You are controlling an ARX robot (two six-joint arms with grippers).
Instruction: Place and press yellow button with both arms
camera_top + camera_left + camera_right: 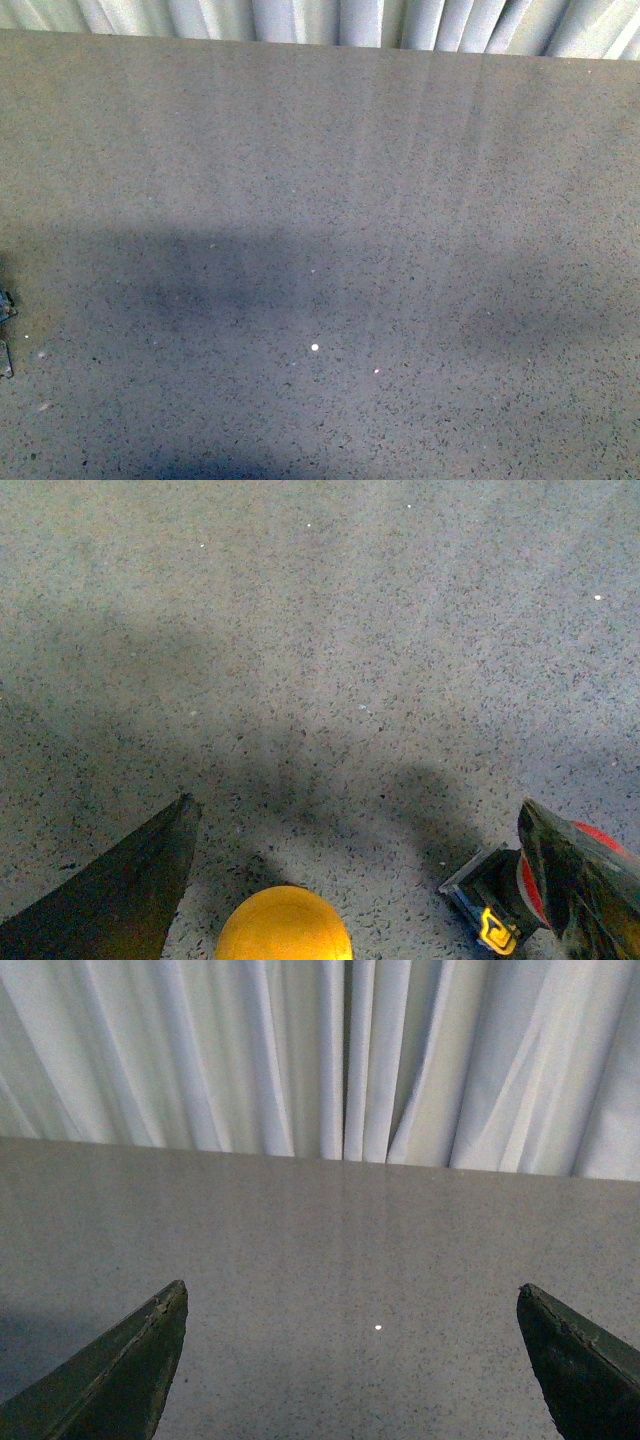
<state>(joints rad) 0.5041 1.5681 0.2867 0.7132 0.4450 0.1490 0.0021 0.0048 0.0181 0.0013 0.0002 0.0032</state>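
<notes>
In the left wrist view the yellow button's orange-yellow domed cap (283, 926) shows at the frame's lower edge, between the jaws of my left gripper (357, 815). The gripper is open and empty, its dark fingers (120, 890) wide apart on either side of the cap; the button's base is out of view. My right gripper (352, 1295) is open and empty above bare tabletop, facing the curtain. The front view shows neither the button nor a gripper.
A second button with a red cap and a blue-grey base with a yellow tab (492, 900) lies on its side, partly behind one left finger. The speckled grey table (330, 200) ends at a white curtain (330, 1050). A dark part (5, 305) shows at the left edge.
</notes>
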